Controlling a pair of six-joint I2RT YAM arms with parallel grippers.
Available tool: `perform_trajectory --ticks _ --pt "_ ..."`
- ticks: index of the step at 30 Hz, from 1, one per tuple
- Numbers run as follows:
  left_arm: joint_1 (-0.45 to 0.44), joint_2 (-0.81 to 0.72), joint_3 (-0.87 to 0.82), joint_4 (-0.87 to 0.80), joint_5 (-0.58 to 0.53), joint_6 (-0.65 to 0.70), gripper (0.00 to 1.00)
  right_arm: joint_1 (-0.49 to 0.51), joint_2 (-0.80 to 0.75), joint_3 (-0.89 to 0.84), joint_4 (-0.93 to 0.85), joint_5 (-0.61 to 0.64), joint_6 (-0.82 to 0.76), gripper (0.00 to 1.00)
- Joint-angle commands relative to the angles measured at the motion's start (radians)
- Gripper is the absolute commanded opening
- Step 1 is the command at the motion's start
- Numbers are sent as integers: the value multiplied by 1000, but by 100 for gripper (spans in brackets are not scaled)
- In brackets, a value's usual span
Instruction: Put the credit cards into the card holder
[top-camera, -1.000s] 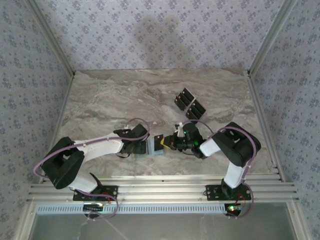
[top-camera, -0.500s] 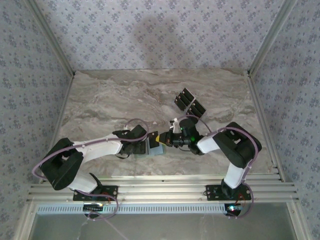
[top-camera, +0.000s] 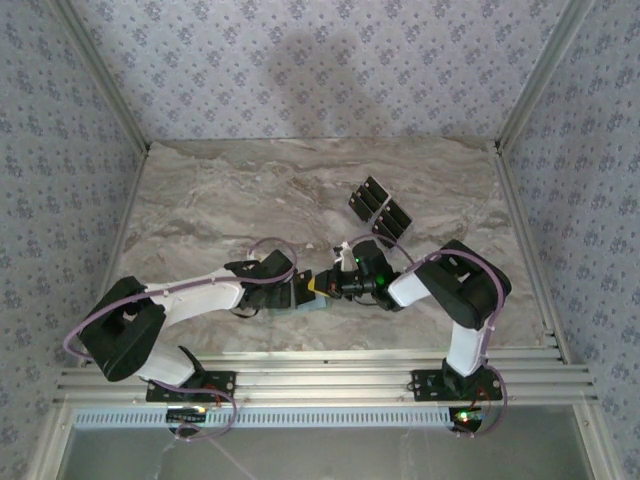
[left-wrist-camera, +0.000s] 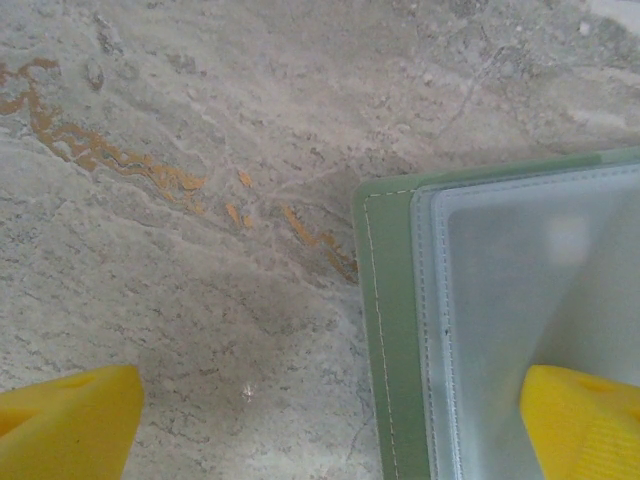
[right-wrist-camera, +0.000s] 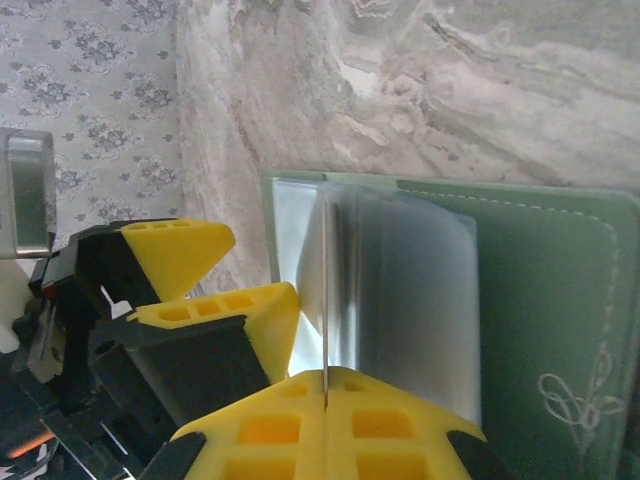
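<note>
Card holder (right-wrist-camera: 540, 300) open near 6 o'clock on table (top-camera: 220, 200); left gripper (left-wrist-camera: 330, 420) spread, one finger (left-wrist-camera: 585, 430) on its clear pocket; right gripper (right-wrist-camera: 325, 385) clamped on edge-on credit card (right-wrist-camera: 325, 290); remaining cards (top-camera: 380, 208) at holder's 1 o'clock.

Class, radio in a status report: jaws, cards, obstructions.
Left jaws open, one finger over the card holder. Right jaws shut on a credit card, edge-on at the holder's clear pocket. Spare cards lie apart; nothing blocking.

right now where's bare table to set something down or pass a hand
Bare marble table runs from the left rail to the credit cards, and along the back wall. Crowded near centre: left end effector and right end effector meet over the card holder.
</note>
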Motion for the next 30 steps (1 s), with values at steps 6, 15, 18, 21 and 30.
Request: perform_trajectory --ticks 6,15,18,21,30 --pt "1 2 -40 -83 -32 -4 97 11 61 14 59 -15 3 0" --pt "2 8 -44 -75 -32 -6 97 15 79 26 68 -20 16 0" --pt "2 8 -44 -75 -31 -7 97 19 83 28 66 -13 20 0" --pt "2 11 -43 -74 -29 -7 97 26 90 30 67 -5 30 0" --pt "1 11 -43 -77 -29 -8 97 39 98 -4 87 58 65 0"
